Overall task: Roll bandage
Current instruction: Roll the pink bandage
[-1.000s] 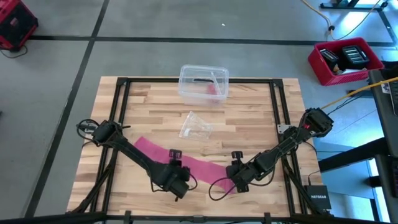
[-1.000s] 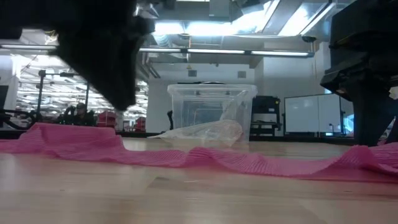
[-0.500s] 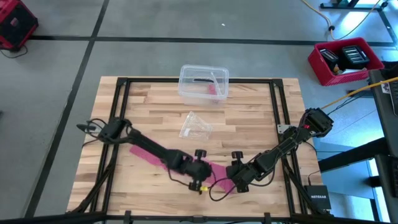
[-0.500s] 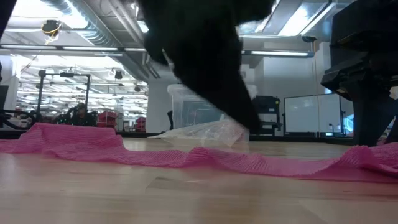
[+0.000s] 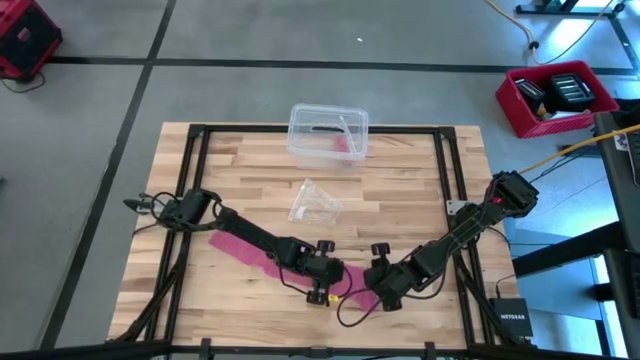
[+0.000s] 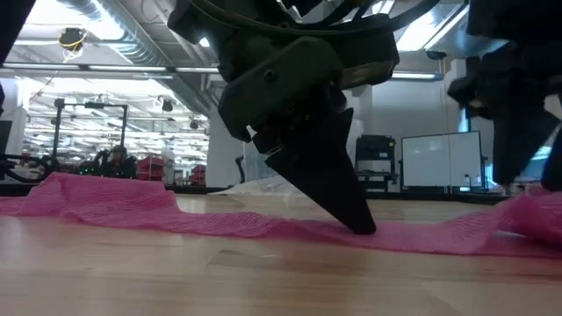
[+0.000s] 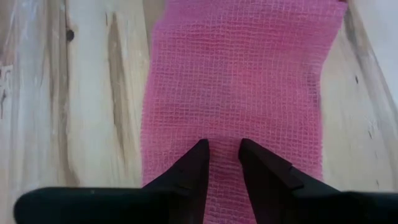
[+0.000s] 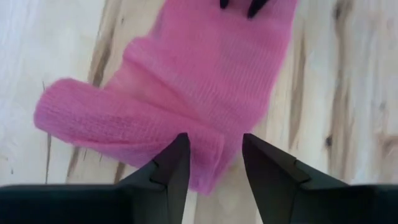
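Even overhead light fills my table (image 5: 400, 190), shadows faint. Ceiling lamps (image 6: 255, 39) glare in the low view, where my left gripper (image 6: 356, 219) looms dark.

Your wooden worktop (image 5: 410, 180) carries 3 things: the pink bandage (image 5: 240, 249) lying flat under the left end effector (image 5: 330, 284), and beyond it a clear wrapper (image 5: 316, 202) and clear box (image 5: 327, 132).
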